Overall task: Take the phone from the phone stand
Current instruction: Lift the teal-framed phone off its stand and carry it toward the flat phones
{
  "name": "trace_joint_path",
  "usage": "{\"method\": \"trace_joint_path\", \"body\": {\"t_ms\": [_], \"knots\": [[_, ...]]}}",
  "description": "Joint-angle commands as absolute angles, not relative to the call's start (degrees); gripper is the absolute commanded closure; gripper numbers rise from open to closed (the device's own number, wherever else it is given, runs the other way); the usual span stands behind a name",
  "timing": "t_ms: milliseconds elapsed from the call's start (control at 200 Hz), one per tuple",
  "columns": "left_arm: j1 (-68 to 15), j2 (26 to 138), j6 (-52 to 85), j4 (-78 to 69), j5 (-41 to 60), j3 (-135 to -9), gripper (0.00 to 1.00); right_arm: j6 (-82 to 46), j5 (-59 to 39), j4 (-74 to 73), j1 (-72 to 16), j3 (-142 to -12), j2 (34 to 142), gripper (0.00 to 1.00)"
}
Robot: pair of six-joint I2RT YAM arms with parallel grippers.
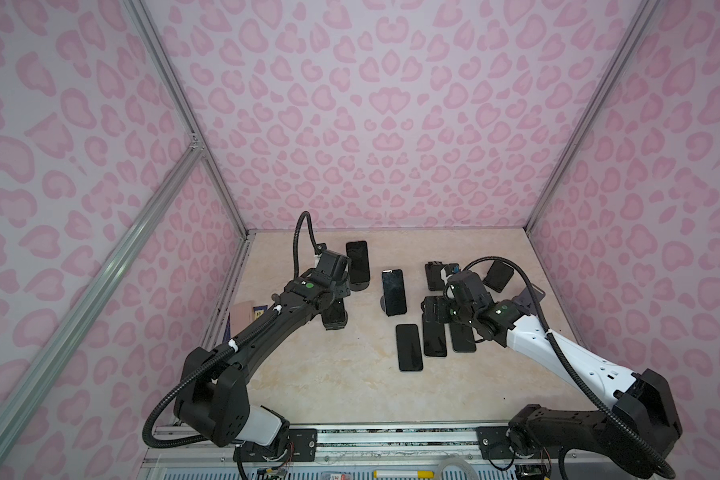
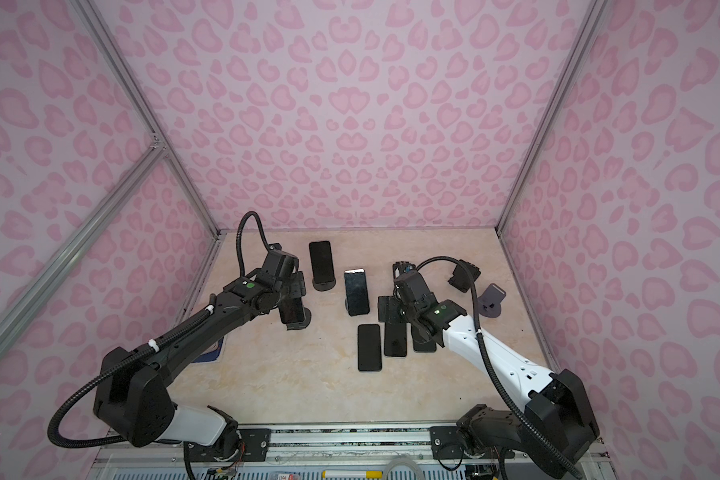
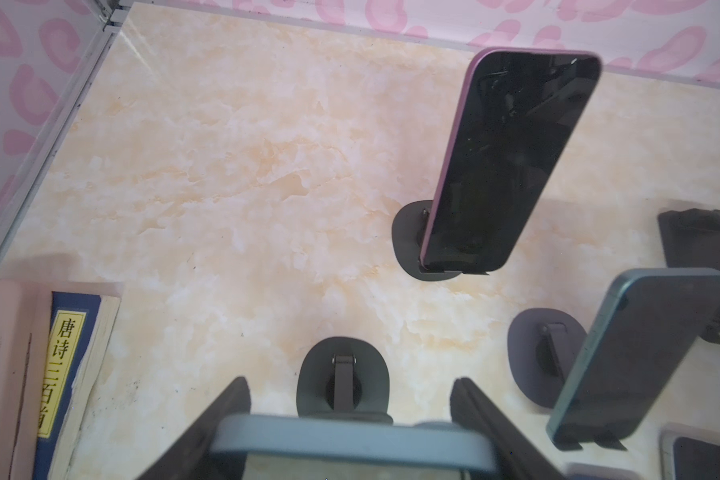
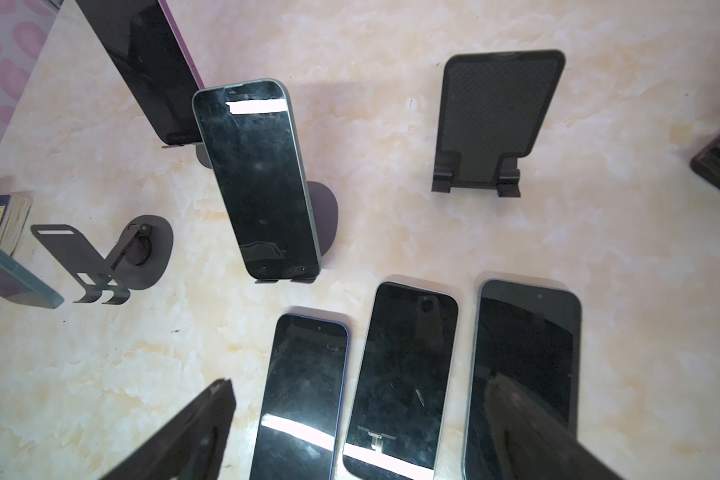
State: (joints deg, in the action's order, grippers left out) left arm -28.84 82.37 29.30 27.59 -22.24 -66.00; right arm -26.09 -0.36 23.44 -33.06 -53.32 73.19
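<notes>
Blue-grey phone [image 3: 350, 440], rounded corners, smooth frame

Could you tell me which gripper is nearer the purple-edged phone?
Left. The left gripper is near the purple-edged phone; the right gripper is farther, above flat phones.

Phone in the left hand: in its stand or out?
Out. The left hand is shut on the phone, and the right wrist view shows the stand empty, the phone held apart beside it.

The book's [image 3: 85, 365] yellow spine label [image 3: 61, 357] reads "唐诗三百".
</notes>
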Motion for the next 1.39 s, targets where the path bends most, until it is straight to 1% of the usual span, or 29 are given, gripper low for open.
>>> {"method": "trace_joint_path", "body": {"t_ms": [0,130,200,385,630,1055,1390], "knots": [[-29.68,79.38,29.22,29.15,-21.66,-66.43,0.37,-27.71,-5.25,19.83,-32.74,-52.32,73.27,0.03],[-31.16,76.26,30.90,31.62,-20.36,-65.68,0.38,-30.26,-17.42,12.13,-30.58,-49.90,73.55,0.03],[-32.26,75.10,31.87,32.87,-19.57,-65.18,0.38,-31.63,-21.29,7.30,-29.79,-47.91,73.90,0.03],[-35.33,72.91,34.13,34.72,-18.94,-64.05,0.39,-33.19,-21.20,4.07,-29.41,-45.65,74.87,0.04],[-38.41,73.19,35.74,36.47,-19.51,-65.22,0.40,-32.59,-19.92,5.38,-29.27,-45.46,74.12,0.05],[-46.11,79.50,41.19,37.52,-19.25,-66.16,0.41,-33.02,-19.69,3.32,-28.81,-41.31,71.71,0.05],[-48.43,84.71,43.78,38.30,-17.76,-68.11,0.43,-31.35,-19.53,4.44,-27.14,-40.36,70.07,0.05]]}}
